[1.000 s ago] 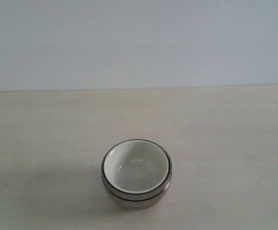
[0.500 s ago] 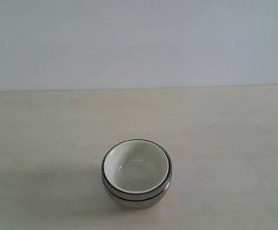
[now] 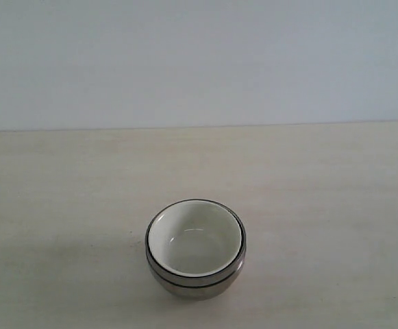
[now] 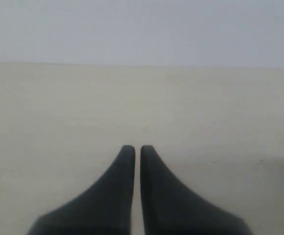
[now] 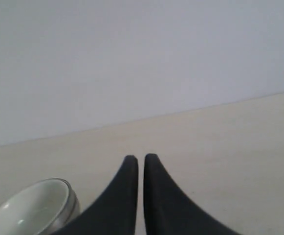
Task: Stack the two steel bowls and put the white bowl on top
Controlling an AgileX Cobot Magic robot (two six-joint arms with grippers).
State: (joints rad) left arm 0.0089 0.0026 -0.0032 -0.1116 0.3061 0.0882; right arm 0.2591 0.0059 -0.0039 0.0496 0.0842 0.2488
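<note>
- Exterior view: the steel bowls (image 3: 196, 288) sit nested one inside the other on the table (image 3: 336, 205), in the near middle of the view, a little left of centre.
- A thin dark line runs round the stack below the top rim, where the upper steel bowl meets the lower.
- The white bowl (image 3: 195, 240) rests upright inside the upper steel bowl. Its rim sits just within the steel rim, and its glossy inside is bare.
- A soft shadow lies on the table to the left of the stack.
- A plain pale wall (image 3: 199, 62) stands behind the far edge of the table.
- Neither arm shows in this view.
- Left wrist view: the left gripper (image 4: 138, 149) has its two dark fingers (image 4: 117, 196) drawn together, with only a narrow slit between the tips and nothing held.
- It hangs over bare table (image 4: 58, 107), with the wall (image 4: 142, 29) beyond.
- Right wrist view: the right gripper (image 5: 141, 159) is likewise closed, its fingers (image 5: 166, 205) almost touching, and it grips nothing.
- The white bowl (image 5: 29, 210) shows beside this gripper at the edge of the picture, partly cut off, with a steel rim (image 5: 75, 204) round it.
- The bowl and the fingers are near each other; I cannot tell whether they touch.
- The table (image 5: 229, 142) runs on to the wall (image 5: 142, 58).
</note>
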